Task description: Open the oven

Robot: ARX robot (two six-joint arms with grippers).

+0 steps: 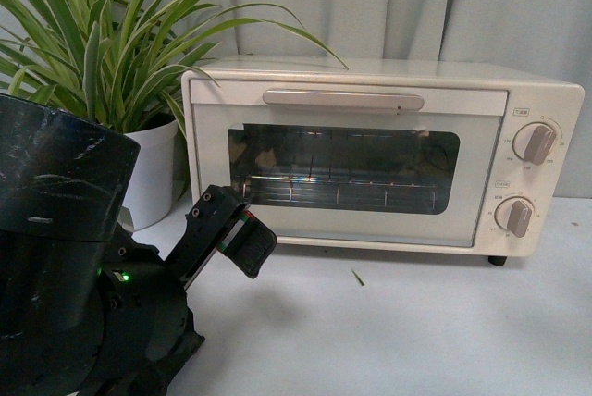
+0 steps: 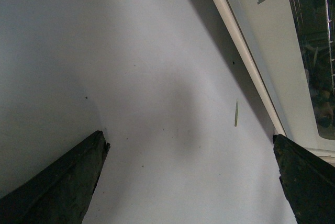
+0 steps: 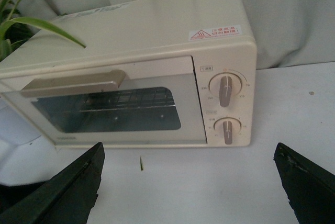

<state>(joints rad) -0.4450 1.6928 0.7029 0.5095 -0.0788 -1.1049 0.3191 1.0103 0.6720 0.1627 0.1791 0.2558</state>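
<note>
The cream-white oven (image 1: pixel 370 151) stands on the white table with its glass door shut. Its long bar handle (image 1: pixel 342 100) runs along the door's top, and two round knobs (image 1: pixel 535 143) sit on its right side. My left gripper (image 1: pixel 242 241) is open and empty, low over the table just before the door's lower left corner. In the left wrist view the gripper (image 2: pixel 188 137) faces bare table, with the oven's bottom edge (image 2: pixel 261 20) to one side. My right gripper (image 3: pixel 188 148) is open and empty, set back from the oven (image 3: pixel 131 67) and looking at its handle (image 3: pixel 73 84).
A spider plant in a white pot (image 1: pixel 153 174) stands to the left of the oven, its leaves reaching over the oven's top corner. A grey curtain hangs behind. A small green leaf sliver (image 1: pixel 357 277) lies on the table in front of the door.
</note>
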